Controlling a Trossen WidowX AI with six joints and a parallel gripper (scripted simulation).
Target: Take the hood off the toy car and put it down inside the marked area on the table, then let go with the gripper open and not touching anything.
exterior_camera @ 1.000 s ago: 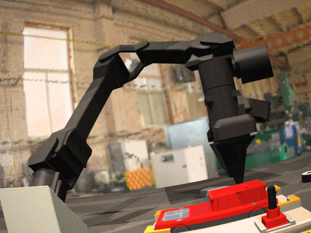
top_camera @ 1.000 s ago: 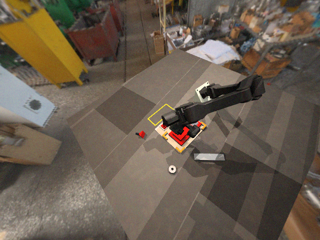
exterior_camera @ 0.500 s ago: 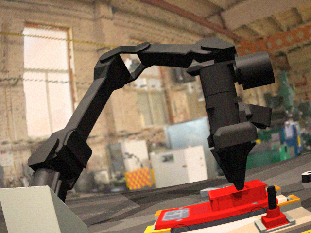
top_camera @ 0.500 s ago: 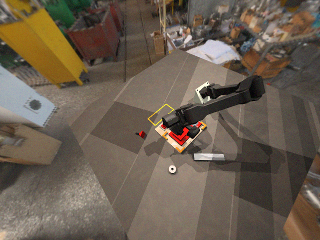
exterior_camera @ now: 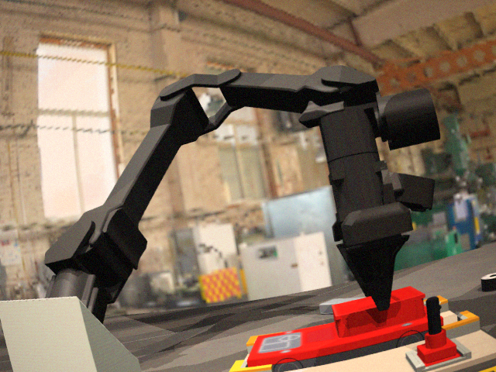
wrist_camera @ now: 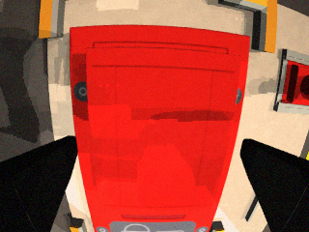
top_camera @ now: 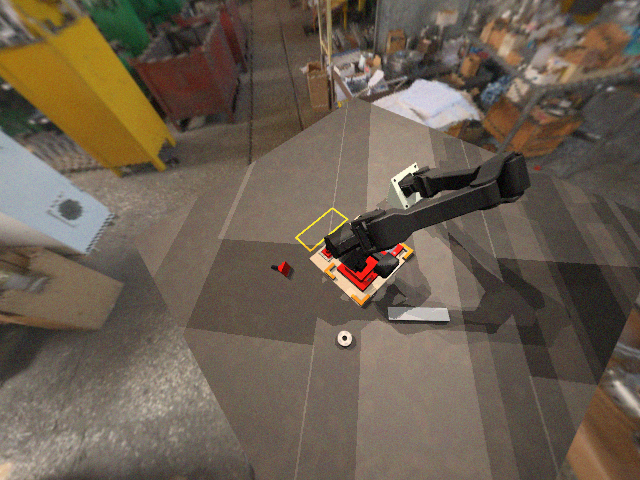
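Note:
The toy car (exterior_camera: 316, 346) (wrist_camera: 159, 35) sits on a pale board. Its red hood (exterior_camera: 360, 322) (wrist_camera: 159, 87) is on top, a raised block over the car body. My gripper (exterior_camera: 383, 308) (wrist_camera: 161, 147) is open and empty, pointing down. In the wrist view its fingers stand on either side of the car, past its long edges; in the exterior view the near finger's tip overlaps the hood's side. I cannot tell whether a finger touches anything. The marked area (top_camera: 314, 222) is a yellow outline on the table, beyond the board's corner, with nothing inside it.
The board (top_camera: 342, 285) (wrist_camera: 263, 121) has orange corner brackets and a red block with a black post (exterior_camera: 436, 348) (top_camera: 326, 253). A red wedge (top_camera: 284, 268), a white ring (top_camera: 344, 338) and a pale flat bar (top_camera: 418, 314) lie around the board.

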